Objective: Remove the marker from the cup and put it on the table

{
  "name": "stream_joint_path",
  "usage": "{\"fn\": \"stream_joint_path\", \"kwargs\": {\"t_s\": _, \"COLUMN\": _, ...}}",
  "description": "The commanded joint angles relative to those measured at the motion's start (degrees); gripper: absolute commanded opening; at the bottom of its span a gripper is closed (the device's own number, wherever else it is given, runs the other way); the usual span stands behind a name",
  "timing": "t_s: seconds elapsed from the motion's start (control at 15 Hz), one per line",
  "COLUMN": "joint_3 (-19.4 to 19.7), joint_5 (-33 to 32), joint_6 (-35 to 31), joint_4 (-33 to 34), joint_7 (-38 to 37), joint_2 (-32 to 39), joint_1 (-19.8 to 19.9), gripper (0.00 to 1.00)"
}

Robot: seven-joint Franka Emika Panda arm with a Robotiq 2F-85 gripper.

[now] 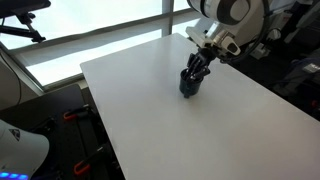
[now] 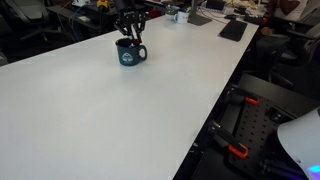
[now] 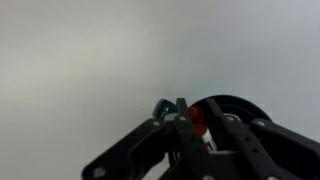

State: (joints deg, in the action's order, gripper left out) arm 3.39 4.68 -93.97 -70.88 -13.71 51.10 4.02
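Note:
The dark cup (image 1: 188,88) stands on the white table (image 1: 150,110) toward its far side; in an exterior view it shows a handle and a white mark (image 2: 130,56). My gripper (image 1: 198,68) reaches down into the cup's mouth from above (image 2: 130,28). In the wrist view the fingers (image 3: 190,108) are closing around the marker (image 3: 197,122), which has a red tip and stands upright at the cup's dark rim (image 3: 240,103). The marker's lower part is hidden by the fingers and the cup.
The table (image 2: 100,120) spreads wide and white around the cup. A keyboard (image 2: 233,30) and desk clutter lie at the far end. Black equipment with red clamps (image 2: 235,150) sits beyond the table's edge. A window rail (image 1: 90,35) runs behind the table.

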Motion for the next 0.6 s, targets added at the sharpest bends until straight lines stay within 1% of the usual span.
{"fn": "stream_joint_path", "kwargs": {"t_s": 0.0, "joint_3": -0.1, "joint_5": 1.5, "joint_6": 1.6, "joint_4": 0.8, "joint_7": -0.1, "joint_2": 0.2, "joint_1": 0.3, "gripper": 0.01}}
{"fn": "stream_joint_path", "kwargs": {"t_s": 0.07, "joint_3": -0.1, "joint_5": 1.7, "joint_6": 1.5, "joint_4": 0.8, "joint_7": -0.1, "joint_2": 0.2, "joint_1": 0.3, "gripper": 0.05}}
{"fn": "stream_joint_path", "kwargs": {"t_s": 0.13, "joint_3": -0.1, "joint_5": 1.7, "joint_6": 1.3, "joint_4": 0.7, "joint_7": 0.0, "joint_2": 0.1, "joint_1": 0.3, "gripper": 0.02}}
{"fn": "stream_joint_path", "kwargs": {"t_s": 0.2, "joint_3": -0.1, "joint_5": 1.7, "joint_6": 1.1, "joint_4": 0.6, "joint_7": 0.1, "joint_2": 0.1, "joint_1": 0.3, "gripper": 0.04}}
{"fn": "stream_joint_path", "kwargs": {"t_s": 0.53, "joint_3": 0.1, "joint_5": 1.6, "joint_6": 0.3, "joint_4": -0.1, "joint_7": 0.0, "joint_2": -0.5, "joint_1": 0.2, "gripper": 0.04}}
